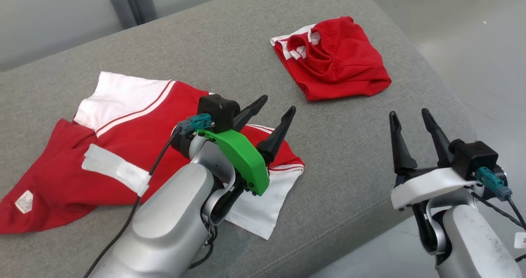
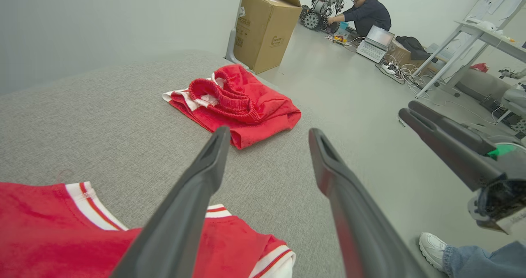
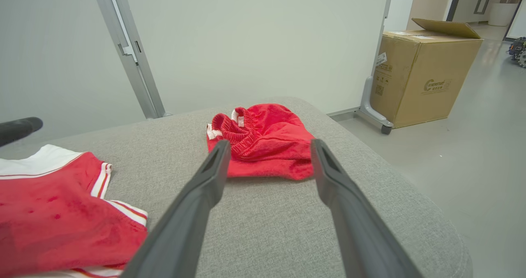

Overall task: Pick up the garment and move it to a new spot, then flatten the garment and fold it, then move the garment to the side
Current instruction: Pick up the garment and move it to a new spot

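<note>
A red garment (image 1: 135, 121) with white sleeves and striped trim lies loosely spread on the left of the grey cushion (image 1: 230, 52). Its hem shows in the left wrist view (image 2: 41, 224) and its edge in the right wrist view (image 3: 49, 212). My left gripper (image 1: 277, 105) hovers open over the garment's right edge, nothing between its fingers (image 2: 269, 132). Over the cushion near its right front edge my right gripper (image 1: 409, 114) stands open and empty (image 3: 270, 144). Red shorts (image 1: 341, 64) lie folded at the far right of the cushion (image 2: 246, 105) (image 3: 267, 134).
The cushion's rounded right edge drops to a grey floor (image 1: 472, 31). A cardboard box (image 3: 423, 72) and a metal post (image 3: 127, 52) stand behind it. A person's white shoe (image 2: 433, 249) is near the right arm. Another person (image 2: 365, 12) sits on the floor far off.
</note>
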